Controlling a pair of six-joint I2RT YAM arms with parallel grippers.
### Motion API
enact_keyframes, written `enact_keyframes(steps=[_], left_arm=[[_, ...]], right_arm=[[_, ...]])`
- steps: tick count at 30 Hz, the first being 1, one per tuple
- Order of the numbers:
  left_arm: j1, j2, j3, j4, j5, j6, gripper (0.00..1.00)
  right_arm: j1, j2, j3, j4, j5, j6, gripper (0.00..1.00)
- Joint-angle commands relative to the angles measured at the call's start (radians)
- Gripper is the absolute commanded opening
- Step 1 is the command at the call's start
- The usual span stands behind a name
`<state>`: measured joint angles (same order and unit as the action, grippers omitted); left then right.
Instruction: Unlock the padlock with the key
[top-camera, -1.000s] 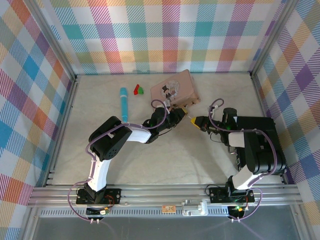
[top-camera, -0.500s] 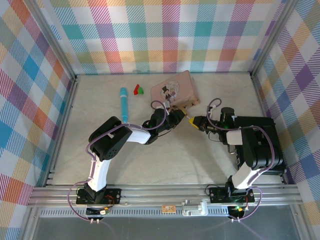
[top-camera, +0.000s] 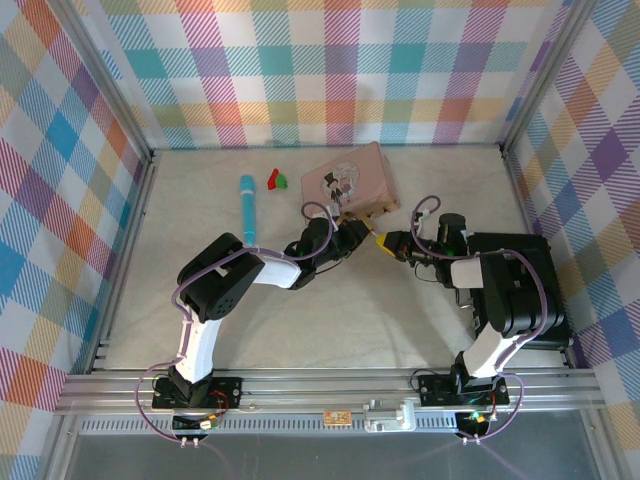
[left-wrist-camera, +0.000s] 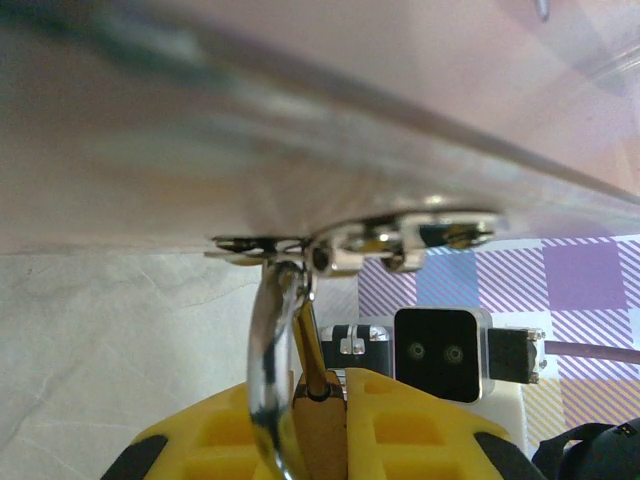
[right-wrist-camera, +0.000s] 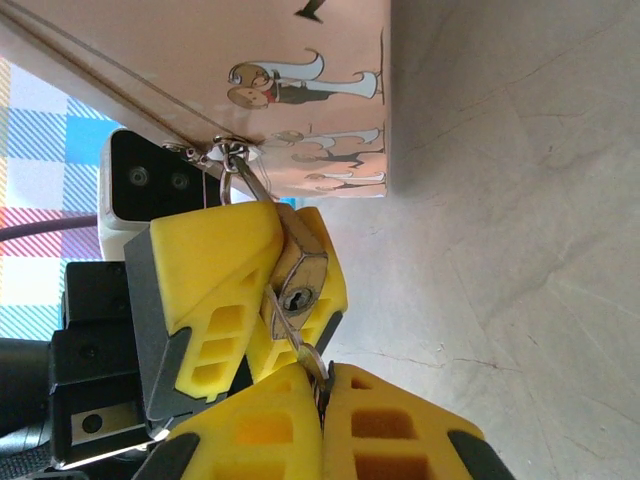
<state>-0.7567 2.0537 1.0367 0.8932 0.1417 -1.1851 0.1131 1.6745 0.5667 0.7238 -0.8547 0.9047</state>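
Two pincers: you have the left pincer (right-wrist-camera: 288, 250) and the right pincer (right-wrist-camera: 322, 385) meeting tip to tip just below the lower edge of the pink tin box with cartoon figures (top-camera: 355, 178), at the centre of the top view.
Left grip: its yellow fingers are clamped on the small yellow-brass padlock (right-wrist-camera: 297, 275), one on either side of the body.
Right grip: its fingers are pressed together on the head of the thin silvery-tan metal key (right-wrist-camera: 300, 345).
Key position: your key slants up from the right pincer, and its tip is beside the keyhole, at the edge of the padlock's end face.
Padlock position: it hangs at the box's edge, its steel shackle (left-wrist-camera: 268, 350) passing through the metal hasp (left-wrist-camera: 400, 232), with the keyhole facing the right pincer.
Box: it lies on the pale surface (top-camera: 330, 320), in the upper centre of the top view.
Elsewhere: a turquoise pen-like cylinder (top-camera: 246, 207), a small red piece (top-camera: 272, 178) and a small green piece (top-camera: 282, 182) lie left of the box, apart from both pincers.
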Motion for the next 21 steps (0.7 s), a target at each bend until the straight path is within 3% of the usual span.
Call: enact_keyframes(steps=[1,21], left_arm=[[0.004,-0.057,0.002,0.106,0.004,0.007,0.0],[-0.001,-0.054,0.013,0.106,0.005,0.016,0.0]], right_arm=[[0.005,-0.031,-0.023,-0.018,0.022,-0.019,0.0],[0.01,-0.003,-0.042,0.04,0.028,0.006,0.0]])
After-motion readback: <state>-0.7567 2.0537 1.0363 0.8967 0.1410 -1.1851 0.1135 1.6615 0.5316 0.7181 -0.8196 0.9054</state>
